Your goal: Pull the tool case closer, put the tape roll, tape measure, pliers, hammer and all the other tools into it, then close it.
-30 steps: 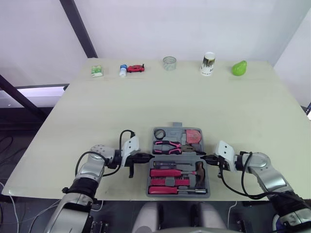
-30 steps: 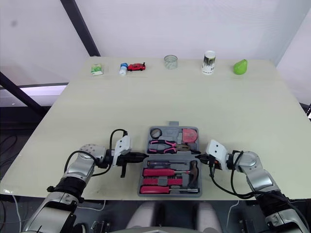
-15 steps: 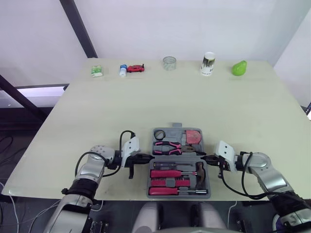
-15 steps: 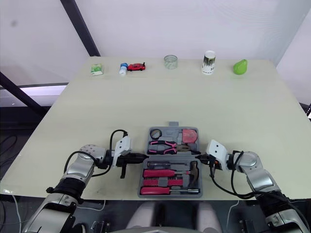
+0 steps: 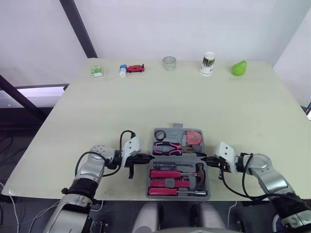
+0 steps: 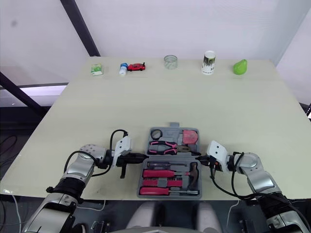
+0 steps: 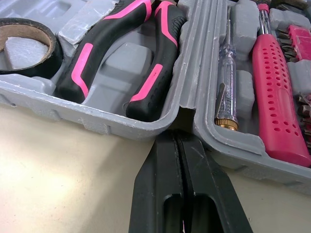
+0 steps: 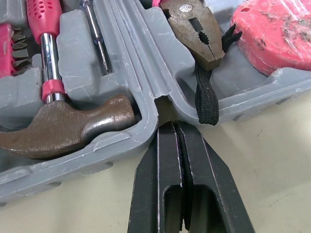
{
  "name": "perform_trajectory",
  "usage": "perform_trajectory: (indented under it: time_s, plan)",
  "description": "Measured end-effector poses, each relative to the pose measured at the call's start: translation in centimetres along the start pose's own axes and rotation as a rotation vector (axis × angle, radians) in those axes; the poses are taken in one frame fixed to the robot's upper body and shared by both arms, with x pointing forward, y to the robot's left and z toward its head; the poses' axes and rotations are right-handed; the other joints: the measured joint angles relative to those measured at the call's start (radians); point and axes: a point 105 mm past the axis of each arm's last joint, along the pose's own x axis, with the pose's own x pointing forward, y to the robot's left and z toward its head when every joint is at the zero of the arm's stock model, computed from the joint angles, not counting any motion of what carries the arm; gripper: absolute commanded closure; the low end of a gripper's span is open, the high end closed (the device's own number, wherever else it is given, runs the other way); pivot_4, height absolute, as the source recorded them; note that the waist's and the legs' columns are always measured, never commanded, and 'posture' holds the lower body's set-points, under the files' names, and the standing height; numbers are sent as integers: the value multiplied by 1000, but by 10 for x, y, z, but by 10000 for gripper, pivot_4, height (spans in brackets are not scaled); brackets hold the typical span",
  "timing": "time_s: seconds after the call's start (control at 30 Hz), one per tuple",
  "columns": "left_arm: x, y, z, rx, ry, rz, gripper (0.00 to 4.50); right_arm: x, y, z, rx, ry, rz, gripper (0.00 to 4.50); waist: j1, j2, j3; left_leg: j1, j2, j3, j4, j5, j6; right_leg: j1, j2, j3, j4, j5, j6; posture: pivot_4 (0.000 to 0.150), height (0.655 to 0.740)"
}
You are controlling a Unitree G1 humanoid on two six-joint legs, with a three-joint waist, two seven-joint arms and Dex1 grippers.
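Several things along far counter point(image 5: 146, 107) edge, well apart from open tool case point(image 5: 174, 132) near front: toy car point(image 5: 136, 68), clear cup point(image 5: 169, 63), pear point(image 5: 238, 68). Left pincer point(image 7: 178, 138), right pincer point(image 8: 171, 128) pressed together at its hinge ends. White walls point(image 5: 194, 24).

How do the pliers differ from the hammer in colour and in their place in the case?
The pliers have pink-and-black handles, while the hammer has a brown head on a shiny shaft. The pliers lie in the far half of the tool case, and the hammer lies in the near half, with its head at the right end. Both rest in moulded slots of the open case.
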Motion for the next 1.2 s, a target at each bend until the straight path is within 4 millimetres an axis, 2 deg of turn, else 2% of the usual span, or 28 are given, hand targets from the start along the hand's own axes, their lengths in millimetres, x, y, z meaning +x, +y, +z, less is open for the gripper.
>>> perform_trajectory:
  time_s: [0.47,0.57,0.7,0.8,0.83,0.87,0.93,1.0,1.03,1.17,1.2]
  plan:
    - [-7,0,-3,-31,-25,49,44306,-1,-5,-1,-45,-11,-38,45000,-3,0,0,0,1,0,0,0,0,0,0,0,0,0,0,1500,7400]
    - [-18,-1,-7,-37,-16,76,44306,-12,-11,-5,-28,-5,-72,45000,-3,0,0,0,2,0,0,0,0,0,0,0,0,0,0,1500,7400]
    - [-46,2,-14,-56,-15,168,44306,-45,-24,-20,31,45,-139,45000,-2,0,1,-1,2,0,0,0,0,-1,0,0,0,0,0,1500,7400]
    - [-51,3,-8,-40,-44,189,44306,-51,-26,-23,58,47,-154,45000,0,0,1,-1,2,0,0,0,0,-1,-1,0,0,0,0,1500,7400]
    - [-53,-2,8,-26,-124,194,44306,-53,-30,-17,138,-10,-176,45000,-1,0,1,-1,2,0,0,0,0,-1,-1,0,0,0,0,1500,7400]
    - [-50,-14,27,-5,-214,150,44798,-55,-39,-5,214,-100,-215,42485,-9,0,2,-2,3,1,0,0,0,-2,-3,0,0,0,0,1500,7400]
    - [-48,-25,39,11,-256,102,45000,-55,-48,9,256,-168,-231,37965,-17,0,2,-2,3,0,0,0,0,-2,-6,0,0,0,0,1500,7400]
    - [-37,-45,47,13,-269,7,45000,-52,-59,29,340,-255,-230,27278,-27,1,2,-1,3,0,-2,0,0,-2,-8,1,0,0,-1,1500,7400]
    - [-31,-52,49,8,-270,-32,45000,-50,-63,35,381,-276,-219,23176,-26,1,2,-1,3,0,-2,0,0,-2,-8,1,0,0,-1,1500,7400]
    - [-2,-73,50,35,-210,-183,45000,-40,-77,53,550,-275,-150,1590,-22,2,3,-2,1,-1,-2,0,0,-2,-4,-2,1,0,-1,1500,7400]
    - [3,-76,48,49,-185,-207,45000,-38,-79,55,570,-259,-137,711,-22,2,3,-2,1,-1,-2,0,0,-2,-4,-2,0,0,-1,1500,7400]
